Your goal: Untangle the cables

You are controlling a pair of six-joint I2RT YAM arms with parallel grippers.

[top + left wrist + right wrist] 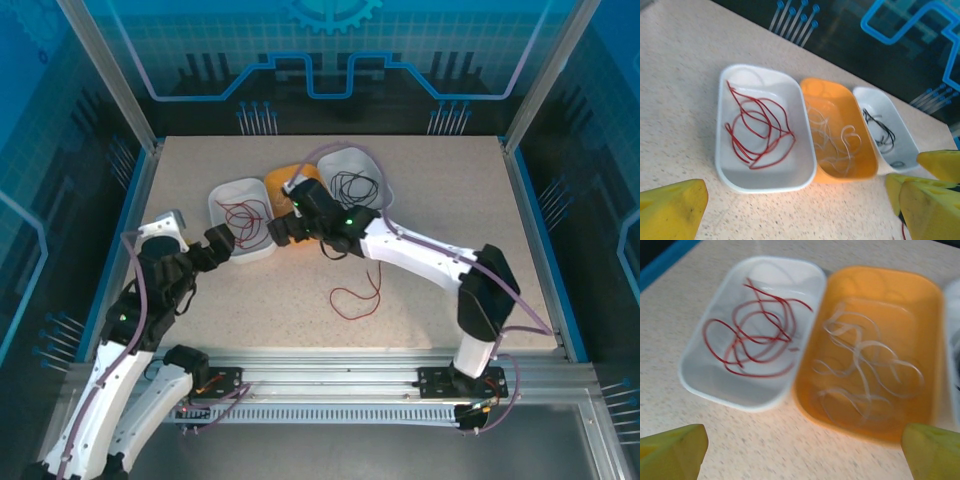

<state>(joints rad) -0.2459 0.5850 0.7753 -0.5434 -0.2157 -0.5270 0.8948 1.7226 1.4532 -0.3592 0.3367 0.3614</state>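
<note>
Orange plastic marks the middle of three trays set side by side on the table [450, 250], and this orange tray [279, 181] serves as the landmark. Inside it lies the white cable [840, 142], in loose pale loops on the tray floor. Touching the orange tray's left side is the left white tray [221, 197], with the red cable [246, 215] bunched in it. Just beside the orange tray's right side is the right white tray [350, 153], which holds the black cable [355, 186]. A second red cable [357, 294] lies loose on the bare table. It is well apart from the orange tray, on its near side toward the arm bases and a little to the right.

The right pincer [282, 229] hangs at the near end of the orange tray, about where it meets the left white tray. In the right wrist view its yellow fingers [675, 452] stand spread wide with nothing between them. The white cable lies beyond the fingertips, inside the orange tray, untouched.

The left pincer [238, 240] sits to the left of the orange tray, at the near edge of the left white tray. Its fingers [670, 207] are likewise spread wide and empty. The red cable lies ahead of them in its tray, clear of both tips.
</note>
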